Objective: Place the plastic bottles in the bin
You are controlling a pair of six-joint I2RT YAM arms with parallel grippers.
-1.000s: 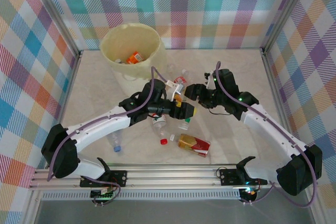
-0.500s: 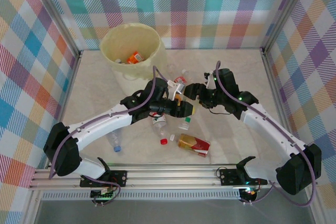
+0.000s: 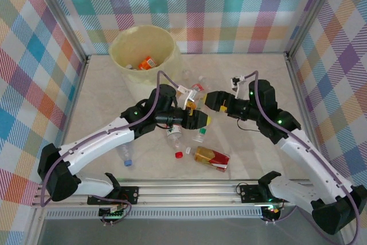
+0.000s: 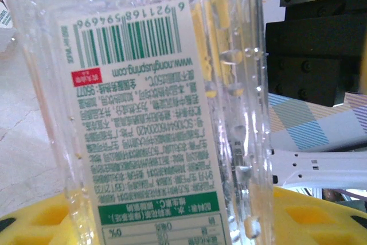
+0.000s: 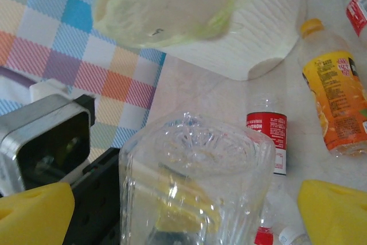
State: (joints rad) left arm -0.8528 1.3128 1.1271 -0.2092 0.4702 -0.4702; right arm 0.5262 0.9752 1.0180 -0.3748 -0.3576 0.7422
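Clear plastic bottle [image 4: 143,101], white label [image 4: 137,142] reading "www.nongfuspring.com" – clamped in the left gripper [image 4: 172,219]; right gripper [image 5: 180,190] spread wide, either side of its base.

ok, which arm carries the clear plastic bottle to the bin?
Left. The left gripper grips the clear plastic bottle; the right gripper stands open around it; the round pale-yellow bin sits on the left arm's side.
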